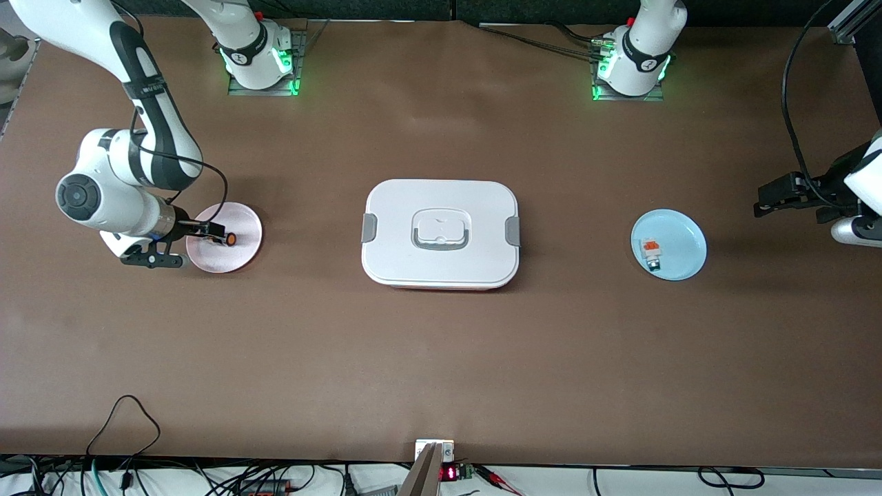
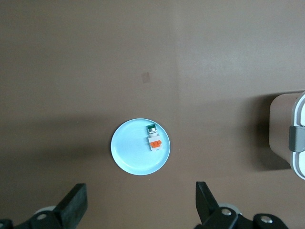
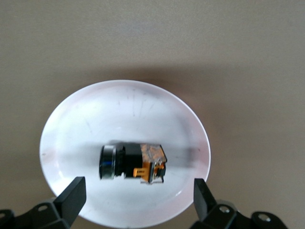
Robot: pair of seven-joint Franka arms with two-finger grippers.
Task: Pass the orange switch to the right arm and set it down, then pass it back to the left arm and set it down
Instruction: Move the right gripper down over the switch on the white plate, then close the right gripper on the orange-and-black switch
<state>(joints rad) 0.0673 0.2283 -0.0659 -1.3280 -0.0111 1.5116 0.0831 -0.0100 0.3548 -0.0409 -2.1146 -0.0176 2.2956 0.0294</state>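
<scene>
The right hand [image 3: 137,202] hangs low over the pink plate [image 1: 242,258], fingers spread wide and empty, the orange switch [image 3: 132,162] lying on its side on that plate between them. The left hand [image 2: 141,205], also spread and empty, waits over the tabletop [image 1: 441,358] at its own end, near the blue plate [image 2: 125,151] carrying a small white block [image 2: 156,143]. The box [image 1: 441,233] sits between the plates. No writing is readable.
</scene>
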